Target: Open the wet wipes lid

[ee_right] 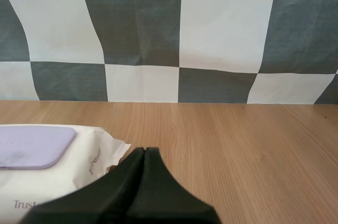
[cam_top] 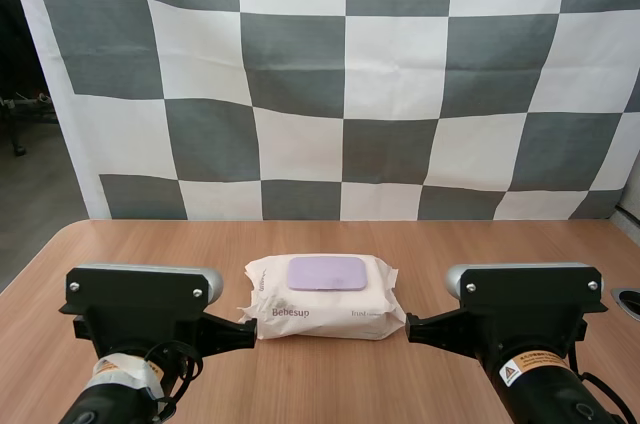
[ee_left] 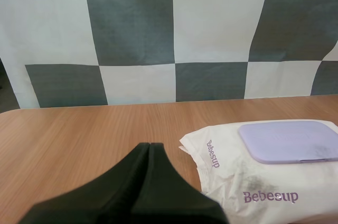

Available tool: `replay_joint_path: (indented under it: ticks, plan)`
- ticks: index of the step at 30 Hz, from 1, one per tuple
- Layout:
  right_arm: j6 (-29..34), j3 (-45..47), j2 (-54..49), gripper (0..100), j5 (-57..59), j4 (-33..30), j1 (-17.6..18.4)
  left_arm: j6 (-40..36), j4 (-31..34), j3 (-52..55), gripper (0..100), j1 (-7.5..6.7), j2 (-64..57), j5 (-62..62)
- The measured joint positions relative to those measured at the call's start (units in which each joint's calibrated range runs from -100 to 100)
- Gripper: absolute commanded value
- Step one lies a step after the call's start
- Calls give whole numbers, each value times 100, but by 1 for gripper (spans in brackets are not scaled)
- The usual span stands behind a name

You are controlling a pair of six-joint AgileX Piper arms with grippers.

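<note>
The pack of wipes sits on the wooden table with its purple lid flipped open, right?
Not quite. The purple lid is shut, lying flat on the pack of wet wipes, as the high view shows. The pack does sit on the wooden table.

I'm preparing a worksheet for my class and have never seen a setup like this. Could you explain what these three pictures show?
This is a robot with two arms. The high view looks down from behind and above them. The other two pictures come from cameras riding on each wrist. On the wooden table lies a pack of wet wipes, its purple lid closed. The left end effector and right end effector sit on either side of the pack, each with its fingers shut together, holding nothing.
</note>
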Motion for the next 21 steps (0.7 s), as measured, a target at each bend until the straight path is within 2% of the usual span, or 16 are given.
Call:
replay_joint_path:
  ticks: [21]
  plan:
    - [0, 0, 0, 0, -22, 172, 56, 0, 0, 0, 0, 0, 0, 0]
